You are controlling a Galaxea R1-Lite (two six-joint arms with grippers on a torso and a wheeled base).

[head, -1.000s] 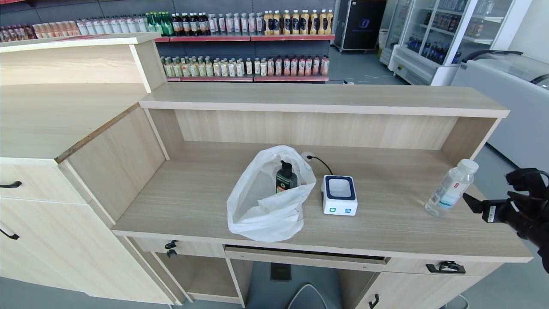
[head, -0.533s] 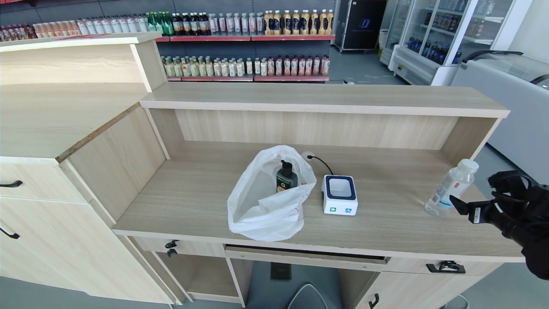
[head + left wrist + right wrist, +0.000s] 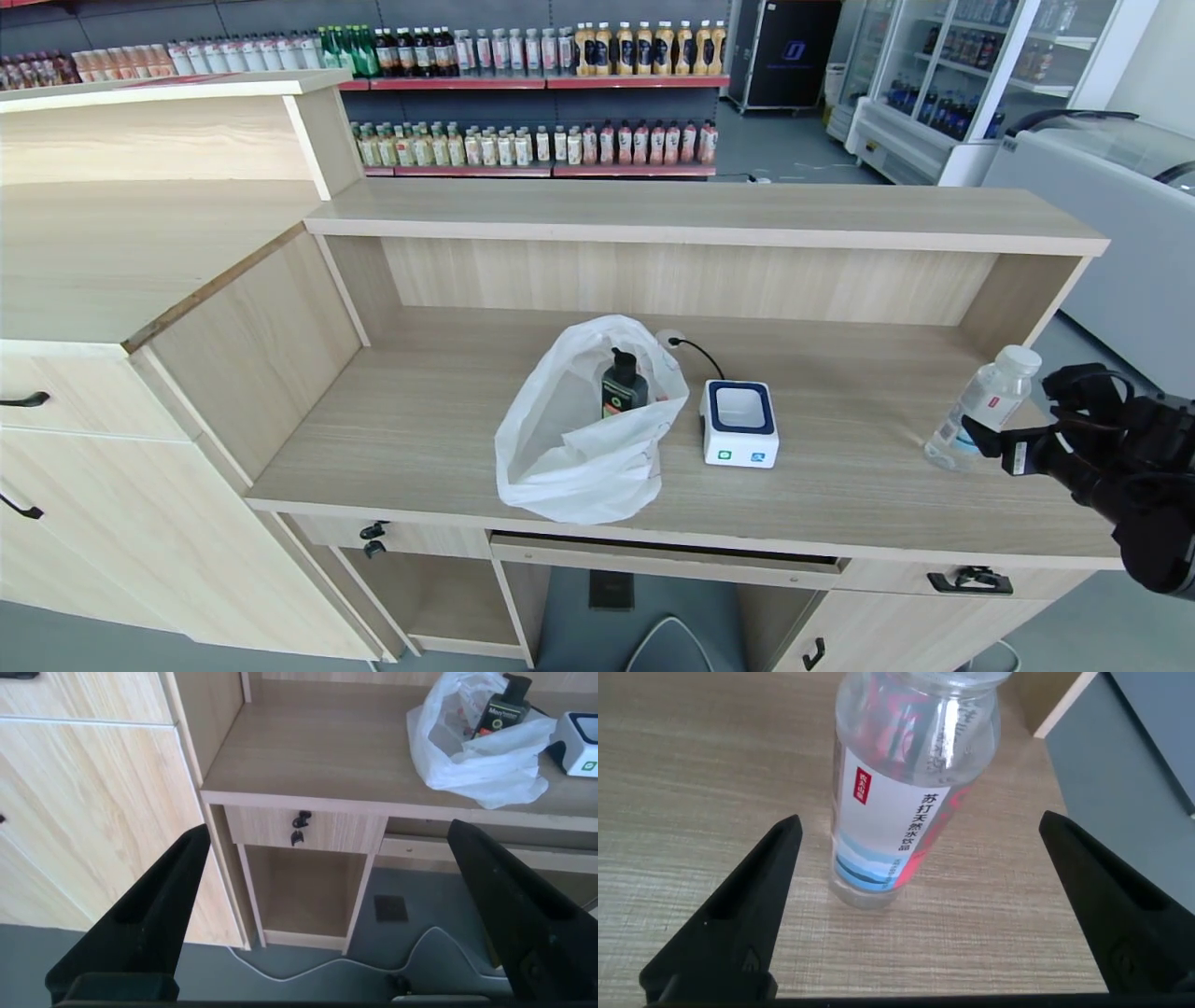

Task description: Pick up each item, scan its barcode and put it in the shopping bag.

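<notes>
A clear water bottle with a white cap stands near the right end of the wooden counter. My right gripper is open just to the right of it, level with its lower half. In the right wrist view the bottle stands upright ahead of the open right gripper, between the lines of its two fingers and untouched. A white shopping bag sits mid-counter with a dark pump bottle inside. The white barcode scanner is right beside the bag. My left gripper hangs open and holds nothing, above counter height, in front of the counter's left end.
The counter has a raised back ledge and a side wall behind the water bottle. A black cable runs from the scanner to the back. Drawers with handles sit under the front edge. Drink shelves stand far behind.
My right gripper has moved left along the counter's right end, closing in on the water bottle. The bottle, bag and scanner have stayed put.
</notes>
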